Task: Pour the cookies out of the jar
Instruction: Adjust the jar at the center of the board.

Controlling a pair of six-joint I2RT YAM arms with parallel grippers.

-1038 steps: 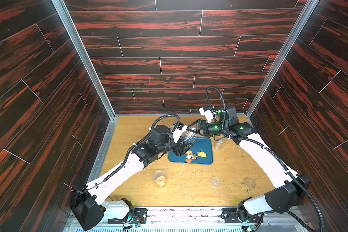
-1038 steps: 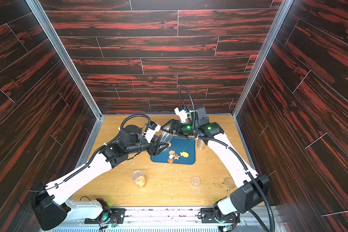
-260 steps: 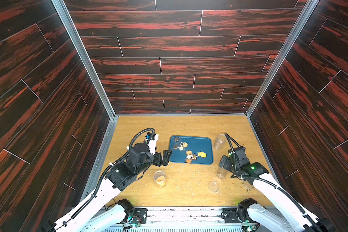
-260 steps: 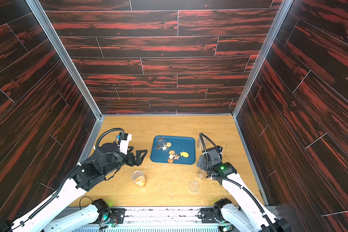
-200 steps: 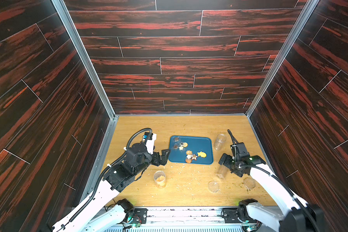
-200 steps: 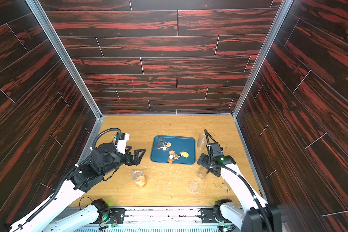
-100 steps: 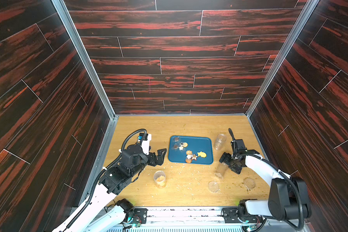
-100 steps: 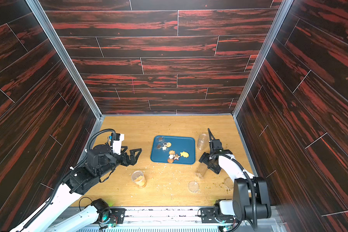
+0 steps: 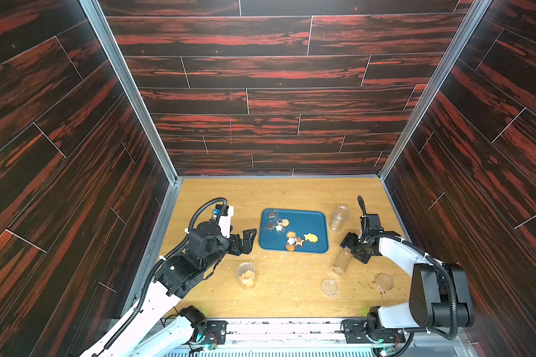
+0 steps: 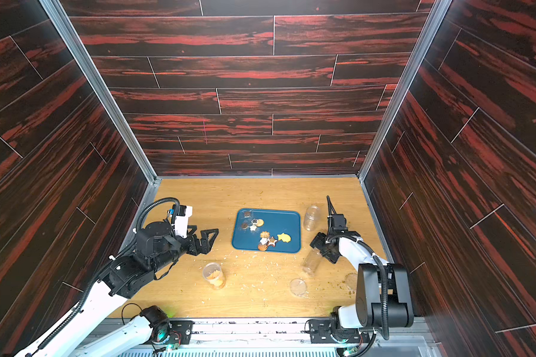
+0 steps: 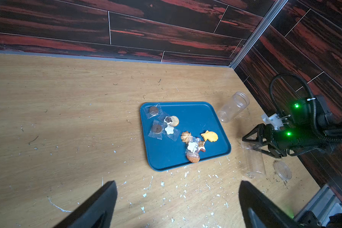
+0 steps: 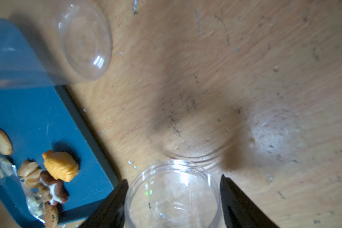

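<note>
Right gripper [image 12: 173, 178] astride empty jar [image 12: 172, 197], grip unclear; tray [image 12: 47, 110] of cookies [image 12: 59, 165] alongside; left gripper [image 11: 177, 183] agape.

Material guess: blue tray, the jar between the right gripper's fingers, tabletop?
Tray: probably plastic, matte blue, moulded rounded rim.
Jar: likely clear plastic, see-through wall with dusty scuffs; glass not excluded.
Tabletop: light wood-grain surface; laminate or real wood, cannot tell.

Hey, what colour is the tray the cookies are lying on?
The tray is plain dark blue with no pattern. It shows best in the left wrist view.
</note>
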